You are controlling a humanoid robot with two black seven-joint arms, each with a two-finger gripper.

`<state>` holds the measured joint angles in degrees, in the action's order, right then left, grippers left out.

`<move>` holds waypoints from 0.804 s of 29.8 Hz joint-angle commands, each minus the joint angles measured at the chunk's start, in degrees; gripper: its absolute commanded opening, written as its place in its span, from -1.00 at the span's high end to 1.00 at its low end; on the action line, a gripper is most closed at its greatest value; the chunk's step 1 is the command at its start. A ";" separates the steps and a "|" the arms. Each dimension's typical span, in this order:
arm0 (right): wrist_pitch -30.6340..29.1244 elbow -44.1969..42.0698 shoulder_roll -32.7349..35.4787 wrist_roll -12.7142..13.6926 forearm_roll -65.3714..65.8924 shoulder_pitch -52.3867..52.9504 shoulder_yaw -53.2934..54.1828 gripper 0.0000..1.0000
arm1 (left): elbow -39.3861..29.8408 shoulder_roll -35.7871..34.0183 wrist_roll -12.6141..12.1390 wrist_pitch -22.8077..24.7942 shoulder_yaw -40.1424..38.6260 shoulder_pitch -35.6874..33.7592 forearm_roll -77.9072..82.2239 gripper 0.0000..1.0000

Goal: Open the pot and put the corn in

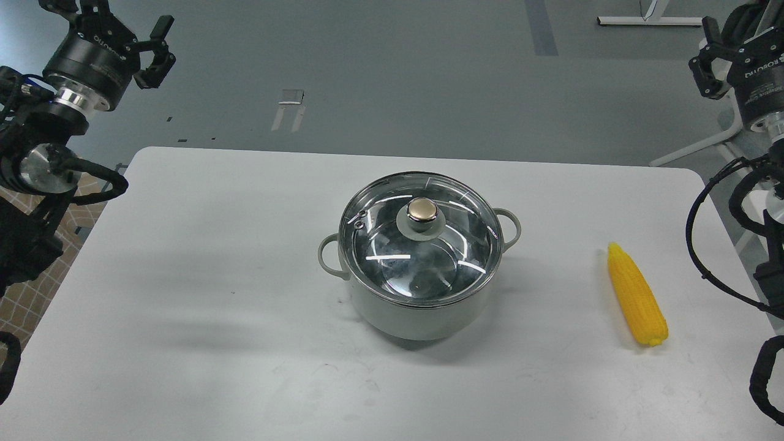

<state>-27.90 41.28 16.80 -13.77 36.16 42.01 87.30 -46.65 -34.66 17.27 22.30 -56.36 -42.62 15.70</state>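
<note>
The pale grey-green pot (422, 318) stands in the middle of the white table with its glass lid (392, 257) on. The lid's gold knob (422, 209) points up, and a loop handle sticks out on each side of the pot. The yellow corn (637, 297) lies on the table to the right of the pot, its tapered end pointing away from me. My left gripper (109, 15) is held high at the far left, beyond the table's back edge, open and empty. My right gripper (750, 27) hangs at the far right, partly cut off by the view's edge, with its one visible finger (707, 61) splayed outward and nothing in it.
The white table (214, 275) has rounded back corners. Black cables loop down from both arms at the table's left and right sides. Beyond the table lies grey floor, with a white stand leg (692, 147) at the back right.
</note>
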 commanded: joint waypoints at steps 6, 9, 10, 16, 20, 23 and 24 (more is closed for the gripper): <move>0.03 0.03 -0.02 -0.03 -0.04 -0.09 0.06 -1.00 | -0.20 -0.15 -0.39 0.02 0.37 0.08 -0.06 -0.95; 0.12 -0.14 0.16 0.06 -0.04 0.00 0.06 -1.00 | 0.15 -0.32 -0.04 0.02 -0.42 -0.10 -0.94 -0.95; 0.12 -0.14 0.16 0.06 -0.04 0.00 0.06 -1.00 | 0.15 -0.32 -0.04 0.02 -0.42 -0.10 -0.94 -0.95; 0.12 -0.14 0.25 0.06 -0.04 0.17 0.15 -1.00 | 2.26 -0.59 0.05 3.08 -1.12 -1.24 -0.24 -0.95; 0.21 -0.14 0.25 0.06 -0.04 0.17 0.15 -1.00 | 2.09 -0.32 0.14 3.80 -1.39 -1.42 -0.94 -0.95; 0.12 -0.05 0.16 -0.12 -0.04 0.09 0.15 -1.00 | 1.47 -0.67 0.05 4.59 -1.21 -1.42 -0.85 -0.95; 0.04 0.03 0.16 -0.20 -0.04 0.00 0.06 -1.00 | 1.21 -0.85 0.14 4.94 -1.30 -1.33 -0.85 -0.95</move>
<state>-27.72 41.13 17.05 -13.74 36.12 42.19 87.45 -44.76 -35.16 17.42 26.49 -57.70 -43.99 14.86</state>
